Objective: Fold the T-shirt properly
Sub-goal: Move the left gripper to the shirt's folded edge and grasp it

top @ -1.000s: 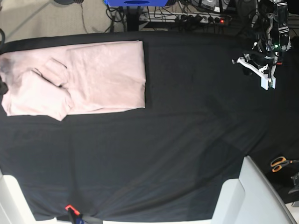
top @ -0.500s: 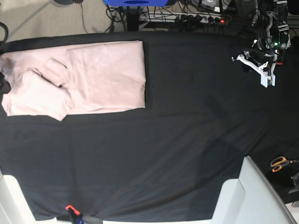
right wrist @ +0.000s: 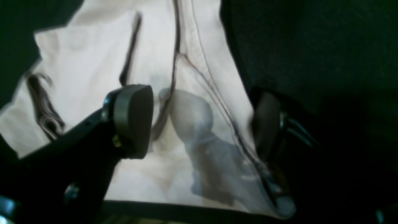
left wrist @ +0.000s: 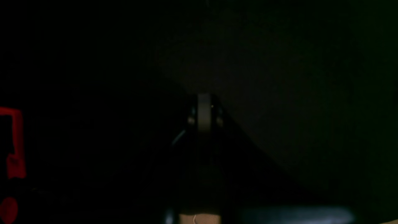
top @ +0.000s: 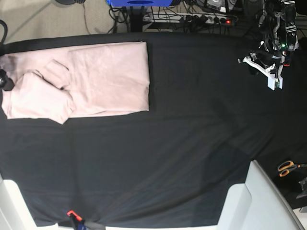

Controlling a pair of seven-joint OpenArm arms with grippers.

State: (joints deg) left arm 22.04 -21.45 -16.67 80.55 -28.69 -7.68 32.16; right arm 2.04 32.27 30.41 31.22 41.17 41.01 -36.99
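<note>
Lying partly folded at the far left of the black cloth (top: 182, 143), T-shirt (top: 96, 79). Straddling its hem edge at the far left, right gripper (right wrist: 202, 121), jaws apart, nothing clamped. Hanging at the far right, well apart, left gripper (left wrist: 204, 112), jaws pressed together, empty. Scissors (top: 288, 168) near right edge.

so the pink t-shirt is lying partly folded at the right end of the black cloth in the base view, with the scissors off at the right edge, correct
Not quite. In the base view the T-shirt lies partly folded at the left end of the black cloth, not the right. The scissors are indeed at the right edge.
</note>
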